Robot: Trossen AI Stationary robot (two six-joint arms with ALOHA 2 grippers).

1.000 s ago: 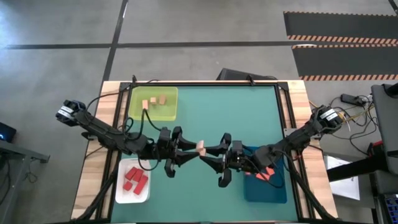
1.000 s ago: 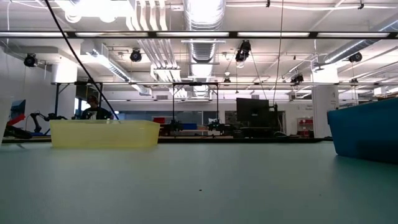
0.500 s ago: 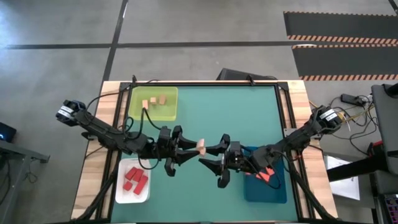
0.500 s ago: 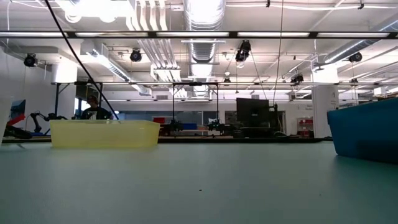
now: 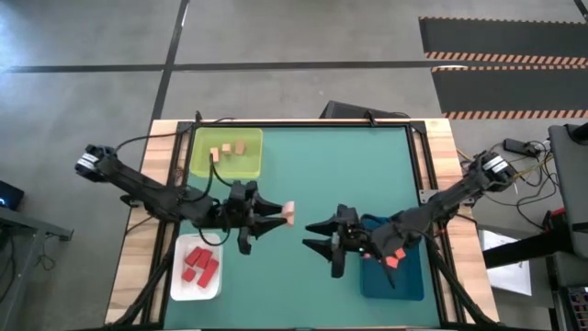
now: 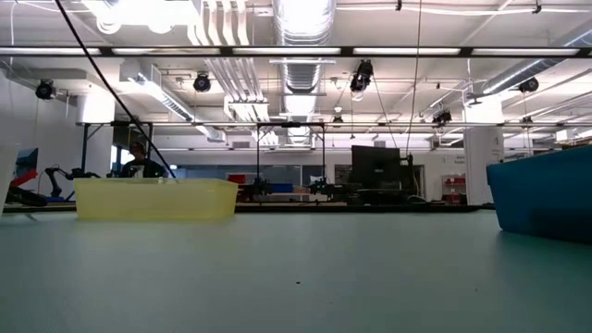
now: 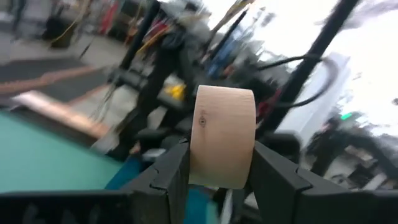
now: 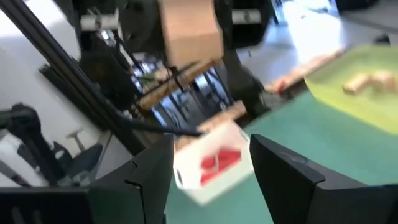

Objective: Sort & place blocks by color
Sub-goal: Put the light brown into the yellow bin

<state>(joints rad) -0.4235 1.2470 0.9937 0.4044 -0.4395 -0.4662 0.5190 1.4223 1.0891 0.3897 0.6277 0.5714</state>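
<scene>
Left gripper (image 7: 219,177) is clamped on a tan wooden block (image 7: 222,135), a smooth pale piece with rounded edges and a small dark knot on its face, pinched between two dark matte fingers (image 7: 168,176); in the high view that block (image 5: 289,213) shows just left of the frame's middle, at the tip of the left gripper (image 5: 278,213) above the green mat. Right gripper (image 5: 315,235) sits a little right of and below centre in the high view, its two fingers spread apart and holding nothing, well apart from the tan block. Behind it, at the lower right, stands a blue tray (image 5: 407,283) with small orange-salmon blocks (image 5: 392,259) partly hidden by the arm. At the lower left lies a white tray (image 5: 177,283) holding deep red blocks (image 5: 200,266), bars and cubes lying close together. At the upper left of the mat sits a yellow-green tray (image 5: 248,165) with three tan blocks (image 5: 227,149) inside, cubes by the look of them. A flat teal-green mat (image 5: 340,175) covers the bench (image 5: 163,138), whose pale wooden edge shows around it. From the low view the mat runs level toward the yellow-green tray (image 6: 153,199) at the left and the blue tray (image 6: 541,192) at the right edge. Beyond lies a grey concrete floor (image 5: 276,37) with dark seams and striped black matting, and a workshop with white ducts, lamps and shelving under a high ceiling.
</scene>
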